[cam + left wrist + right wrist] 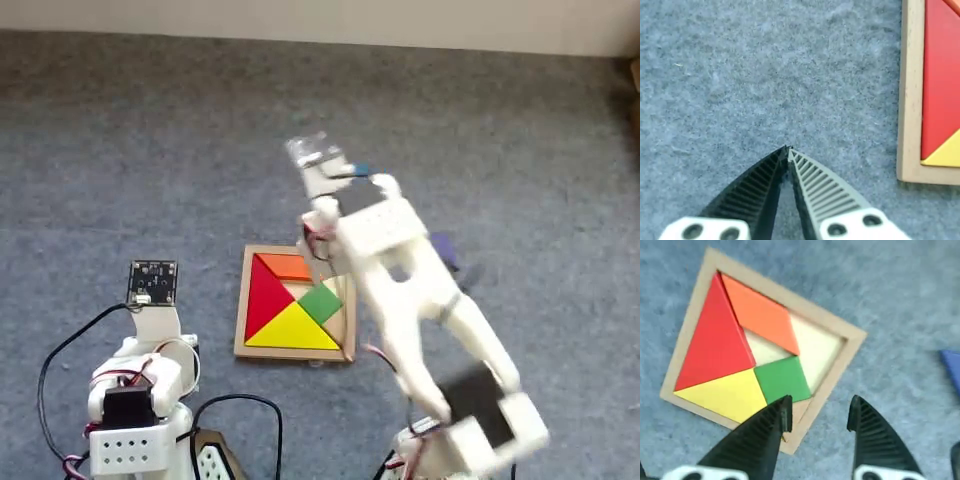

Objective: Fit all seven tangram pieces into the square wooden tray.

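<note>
You have one tray (243, 300), a square wooden one, lying flat on the grey carpet (150, 150) between your two arms. Five pieces sit inside it:

- One red triangle (715, 345) lies along one side.
- One yellow triangle (727, 395) lies along the next side and meets the red one edge to edge.
- One orange parallelogram (760, 312) lies against the rim and touches the red triangle's other edge.
- One green square (782, 380) sits near the middle, touching the yellow triangle.
- One small tan triangle lies beside the green square.

Bare wood (815, 347) shows in a small triangular gap between the orange, red and green pieces. It also shows in a wider strip along the remaining side.

One blue piece (952, 367) lies outside the tray on the carpet, well apart from the rim. In the high view it shows just beside your right arm (400, 260).

Your right gripper (820, 412) hangs above the tray's edge near the green square. Its fingers are part open with nothing between them.

Your left gripper (788, 149) points down at bare carpet beside the tray rim, apart from it. Its fingers (815, 175) are pressed together at the tips and hold nothing. Your left arm (140, 400) sits folded at the near left of the carpet.
</note>
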